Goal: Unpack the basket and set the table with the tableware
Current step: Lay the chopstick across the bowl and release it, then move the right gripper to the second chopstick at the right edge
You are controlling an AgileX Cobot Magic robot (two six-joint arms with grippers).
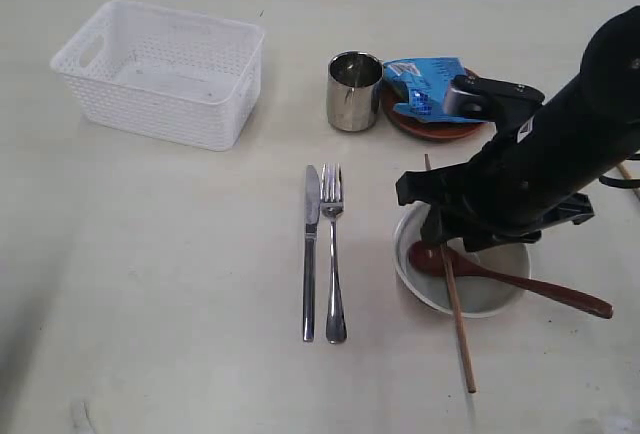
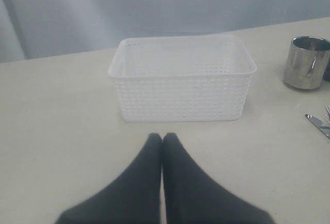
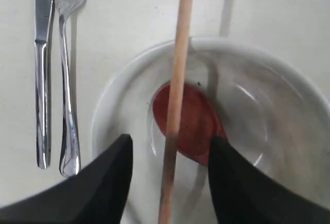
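Since the white lattice basket (image 1: 160, 74) stands empty on the cream bench (image 1: 150, 254), unpacking looks done.
Smooth pale bowl (image 1: 500, 299) cradles the reddish wooden spoon (image 1: 540, 289), handle leaning out over the rim; a slim wooden chopstick (image 1: 458, 314) bridges the bowl between the right tool's (image 3: 171, 142) parted jaws, untouched. Left tool (image 2: 162, 137) sits pinched shut, holding nothing.

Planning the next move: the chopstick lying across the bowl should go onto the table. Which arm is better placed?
Right. The right fingers, open, straddle the chopstick directly above the bowl; the left fingers are shut, far off, facing the basket.
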